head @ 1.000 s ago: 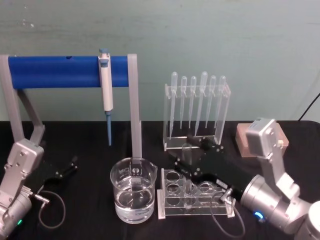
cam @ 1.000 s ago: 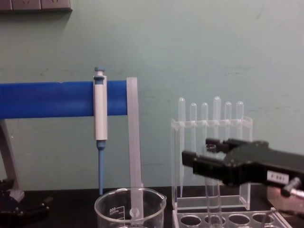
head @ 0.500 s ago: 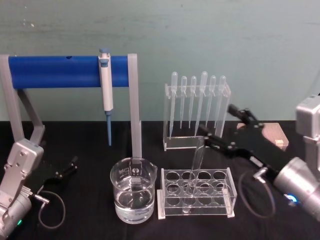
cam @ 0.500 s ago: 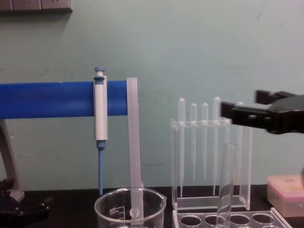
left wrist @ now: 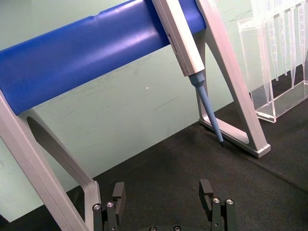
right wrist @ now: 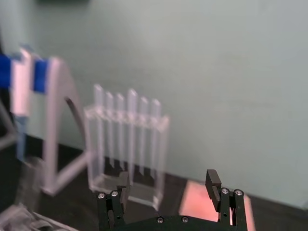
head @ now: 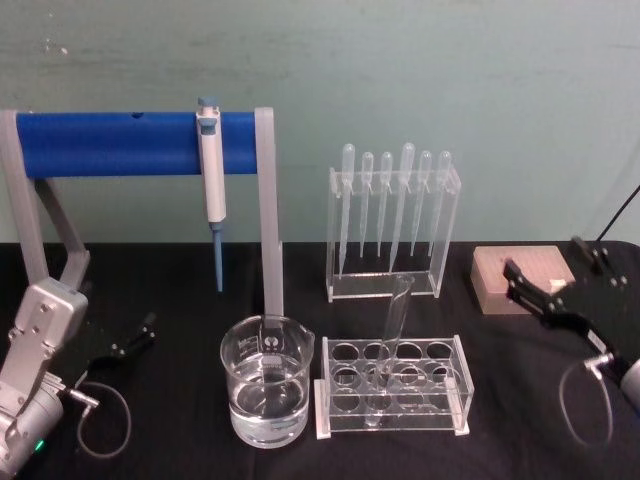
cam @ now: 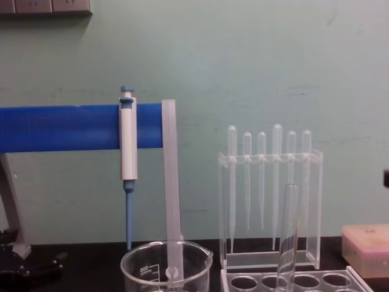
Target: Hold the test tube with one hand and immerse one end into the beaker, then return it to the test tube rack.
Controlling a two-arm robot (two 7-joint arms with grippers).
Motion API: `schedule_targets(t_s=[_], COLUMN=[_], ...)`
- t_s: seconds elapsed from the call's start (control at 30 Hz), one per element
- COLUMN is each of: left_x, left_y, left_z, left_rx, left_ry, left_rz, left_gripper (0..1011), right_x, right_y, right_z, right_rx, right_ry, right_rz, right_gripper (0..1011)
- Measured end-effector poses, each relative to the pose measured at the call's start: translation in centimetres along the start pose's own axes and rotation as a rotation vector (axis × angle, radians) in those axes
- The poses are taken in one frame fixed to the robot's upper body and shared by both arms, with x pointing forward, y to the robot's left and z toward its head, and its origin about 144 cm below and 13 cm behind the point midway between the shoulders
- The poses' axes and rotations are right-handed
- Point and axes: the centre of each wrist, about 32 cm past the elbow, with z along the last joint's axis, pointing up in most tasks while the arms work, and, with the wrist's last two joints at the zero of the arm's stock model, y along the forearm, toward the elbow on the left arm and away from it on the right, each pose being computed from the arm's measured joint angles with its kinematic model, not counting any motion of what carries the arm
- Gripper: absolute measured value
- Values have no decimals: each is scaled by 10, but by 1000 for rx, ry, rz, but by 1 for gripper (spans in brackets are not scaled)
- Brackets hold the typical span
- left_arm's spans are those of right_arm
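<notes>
The clear test tube [head: 392,335] leans in a hole of the clear rack [head: 440,425], its round end down, with nothing holding it; in the chest view the test tube [cam: 288,234] rises from the rack. The beaker [head: 266,385], part full of clear liquid, stands left of the rack, and its rim shows as the beaker [cam: 166,263] in the chest view. My right gripper [head: 543,256] is open and empty at the far right, well away from the tube; the right wrist view shows the right gripper [right wrist: 168,179] with its fingers spread. My left gripper [left wrist: 162,190] rests open at the left.
A blue bar stand carries a white and blue pipettor [head: 211,170] behind the beaker. A clear stand of several plastic pipettes [head: 392,215] is behind the rack. A pink box [head: 515,272] lies at the right, under my right gripper. A loose cable [head: 100,420] curls by the left arm.
My right gripper opened, let go of the test tube in the rack and drew back to the right. The tube stays leaning in its hole. The left arm has not moved.
</notes>
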Motion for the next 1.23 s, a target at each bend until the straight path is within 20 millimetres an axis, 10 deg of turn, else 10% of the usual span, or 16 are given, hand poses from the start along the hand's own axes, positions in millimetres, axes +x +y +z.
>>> schedule_targets(t_s=[0.53, 1.23], left_x=[0, 0], left_y=[0, 0], left_z=[0, 0], left_rx=[0, 0], left_ry=[0, 0], left_rz=[0, 0], left_gripper=[1000, 1000], right_x=[-19, -21], right_y=[2, 2], right_z=[-52, -54], right_rx=[-132, -115], right_ry=[-252, -271], right_rz=[-113, -128], right_gripper=[1002, 1003])
